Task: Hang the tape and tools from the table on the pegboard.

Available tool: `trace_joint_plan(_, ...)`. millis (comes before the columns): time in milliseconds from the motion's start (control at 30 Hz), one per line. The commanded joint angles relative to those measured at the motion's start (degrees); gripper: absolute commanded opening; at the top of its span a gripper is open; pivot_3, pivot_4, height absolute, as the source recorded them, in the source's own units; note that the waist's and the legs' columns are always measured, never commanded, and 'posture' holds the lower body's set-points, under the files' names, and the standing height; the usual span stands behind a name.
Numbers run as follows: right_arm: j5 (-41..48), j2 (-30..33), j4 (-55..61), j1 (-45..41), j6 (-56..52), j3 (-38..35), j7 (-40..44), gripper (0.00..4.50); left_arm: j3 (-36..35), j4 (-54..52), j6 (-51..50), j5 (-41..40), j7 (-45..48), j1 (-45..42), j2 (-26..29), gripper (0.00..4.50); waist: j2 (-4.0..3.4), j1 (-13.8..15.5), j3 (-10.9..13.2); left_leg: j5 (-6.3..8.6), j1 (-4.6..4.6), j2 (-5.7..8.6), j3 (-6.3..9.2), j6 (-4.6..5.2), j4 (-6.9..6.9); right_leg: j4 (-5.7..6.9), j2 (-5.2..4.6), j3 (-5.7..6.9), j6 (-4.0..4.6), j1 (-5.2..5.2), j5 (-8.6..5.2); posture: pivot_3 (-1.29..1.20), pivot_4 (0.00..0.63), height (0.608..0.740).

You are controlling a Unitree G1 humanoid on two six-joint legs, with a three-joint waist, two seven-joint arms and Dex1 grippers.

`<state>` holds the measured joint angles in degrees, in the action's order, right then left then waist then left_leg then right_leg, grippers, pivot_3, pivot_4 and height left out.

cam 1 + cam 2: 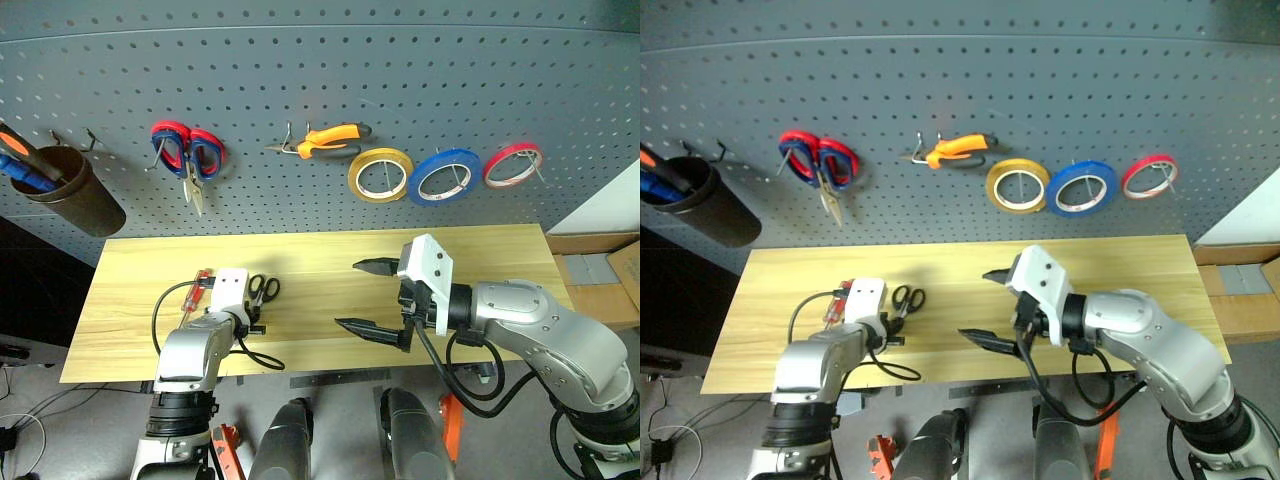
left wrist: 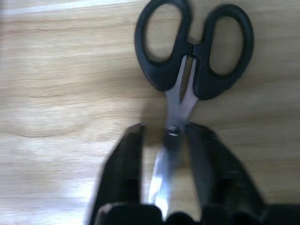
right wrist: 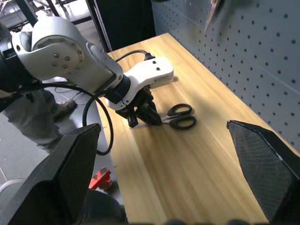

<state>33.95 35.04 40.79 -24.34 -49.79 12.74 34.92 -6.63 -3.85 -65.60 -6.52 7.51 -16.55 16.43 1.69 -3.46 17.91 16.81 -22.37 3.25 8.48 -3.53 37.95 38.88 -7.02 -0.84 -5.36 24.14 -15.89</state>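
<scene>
Lying flat on the pale wooden table [image 1: 330,262], the black scissors [image 2: 193,70] have their blades between the left gripper's open fingers. The right gripper [image 1: 372,297] hangs released. Blue tape [image 1: 445,177] and pliers [image 1: 322,140] hang on the grey pegboard [image 1: 300,70].

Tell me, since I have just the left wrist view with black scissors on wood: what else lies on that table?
Observer: A red-handled screwdriver lies on the table, just beyond the left gripper and left of the scissors.
Operator: Is anything from the task hung already?
Observer: Yes, the orange-handled pliers and the blue tape hang on the pegboard.
Operator: And the other arm?
Observer: The right gripper hovers over the table's middle, jaws wide open and empty.
</scene>
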Motion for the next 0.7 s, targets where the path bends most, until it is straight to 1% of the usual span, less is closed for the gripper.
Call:
trace_joint_plan(33,-0.12,0.14,2.36,-1.12,0.7,-0.18,0.44,4.5,0.57,3.48,0.31,0.31,0.94,2.36,1.1,0.14,0.0,0.01,0.0,0.0,0.0,0.0,0.0,0.0,0.0,0.0,0.0,0.0,0.0,0.0,0.0,-0.08,0.359,0.74)
trace_joint_plan(233,-0.94,0.56,2.0,-1.11,0.61,-0.38,0.2,4.5,0.67,1.17,6.58,-1.31,6.41,4.94,4.2,0.1,-0.01,-0.1,0.01,0.0,0.0,-0.01,0.02,-0.01,-0.02,-0.03,0.0,0.0,0.0,0.01,0.0,-0.08,0.357,0.74)
trace_joint_plan(333,-1.29,0.01,1.85,-1.07,0.79,-0.46,-0.13,4.5,1.08,-1.25,13.3,-2.28,11.41,6.65,7.22,0.1,-0.02,-0.07,0.02,0.0,-0.02,-0.02,0.05,-0.02,-0.05,-0.08,-0.01,0.02,0.0,0.03,0.0,-0.08,0.356,0.74)
trace_joint_plan(467,-1.61,-1.08,1.45,-1.23,1.49,-1.2,-0.94,4.5,1.02,-2.74,26.32,0.39,13.48,8.93,11.48,0.1,0.0,0.15,0.14,0.0,-0.23,-0.02,0.18,-0.03,-0.05,-0.23,-0.02,0.14,0.0,0.12,0.0,-0.08,0.356,0.74)
trace_joint_plan(533,-1.65,-1.41,1.32,-1.27,1.88,-1.53,-1.0,4.5,0.47,-3.3,31.71,0.68,14.04,9.96,12.37,0.1,-0.01,0.24,0.17,-0.06,-0.37,-0.02,0.31,-0.14,-0.04,-0.32,-0.04,0.26,0.01,0.16,0.0,-0.08,0.354,0.74)
trace_joint_plan(567,-1.87,-1.52,1.24,-1.26,2.38,-1.68,-1.02,4.5,0.21,-4.2,36.46,1.15,14.69,11.19,13.13,0.1,-0.02,0.26,0.17,-0.1,-0.42,-0.01,0.35,-0.22,-0.05,-0.37,-0.06,0.31,0.01,0.16,0.0,-0.08,0.353,0.74)
trace_joint_plan(700,-3.59,-1.98,0.61,-1.2,5.64,-1.86,-0.88,4.5,-2.62,-8.62,50.04,0.81,15.72,16.75,13.27,0.1,-0.03,0.19,0.19,-0.08,-0.55,-0.01,0.55,-0.25,-0.19,-0.84,-0.11,0.36,-0.07,0.14,0.07,-0.08,0.35,0.74)
